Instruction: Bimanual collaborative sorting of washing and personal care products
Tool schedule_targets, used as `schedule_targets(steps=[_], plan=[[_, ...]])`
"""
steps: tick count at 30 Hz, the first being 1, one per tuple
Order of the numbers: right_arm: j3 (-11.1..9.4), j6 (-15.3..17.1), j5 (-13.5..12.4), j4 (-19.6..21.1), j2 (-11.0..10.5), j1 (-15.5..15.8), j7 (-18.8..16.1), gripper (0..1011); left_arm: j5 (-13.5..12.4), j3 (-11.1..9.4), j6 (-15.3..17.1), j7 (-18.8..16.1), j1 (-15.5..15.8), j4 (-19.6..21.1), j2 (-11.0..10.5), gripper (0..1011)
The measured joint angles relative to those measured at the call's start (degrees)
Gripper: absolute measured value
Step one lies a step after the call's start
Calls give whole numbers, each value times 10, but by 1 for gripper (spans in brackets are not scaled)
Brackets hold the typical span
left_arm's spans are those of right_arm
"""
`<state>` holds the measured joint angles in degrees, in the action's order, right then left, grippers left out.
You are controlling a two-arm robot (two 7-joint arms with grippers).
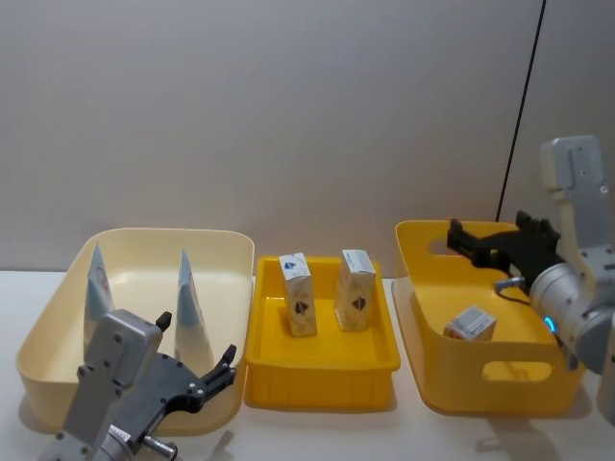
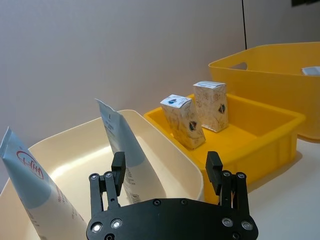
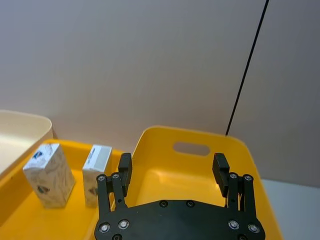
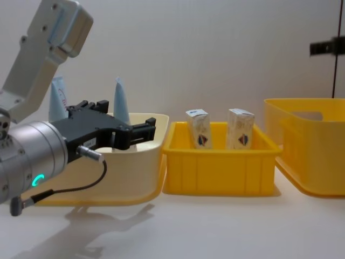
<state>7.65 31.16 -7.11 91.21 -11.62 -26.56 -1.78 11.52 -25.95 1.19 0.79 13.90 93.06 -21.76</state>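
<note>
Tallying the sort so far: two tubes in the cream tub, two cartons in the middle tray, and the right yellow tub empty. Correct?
Not empty: the head view shows one carton in the right yellow tub. Two tubes in the cream tub and two cartons in the middle tray are right.

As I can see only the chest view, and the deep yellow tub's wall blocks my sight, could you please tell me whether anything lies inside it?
Observer: Yes, one small white carton lies on the floor of the deep yellow tub.
Operator: Thank you. What is the arm on that side doing?
Observer: The right gripper hovers above that tub, open and holding nothing.
</note>
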Motion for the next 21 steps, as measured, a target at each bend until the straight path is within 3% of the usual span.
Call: schedule_targets(steps=[13,21], plan=[[-13,-41,7,44,-8,14,-1,1001,6,1,53,12,34,-26,17,1003],[-17,-51,9,56,-11,17,-3,1001,-1,4,81,-4,47,-38,30,1003]])
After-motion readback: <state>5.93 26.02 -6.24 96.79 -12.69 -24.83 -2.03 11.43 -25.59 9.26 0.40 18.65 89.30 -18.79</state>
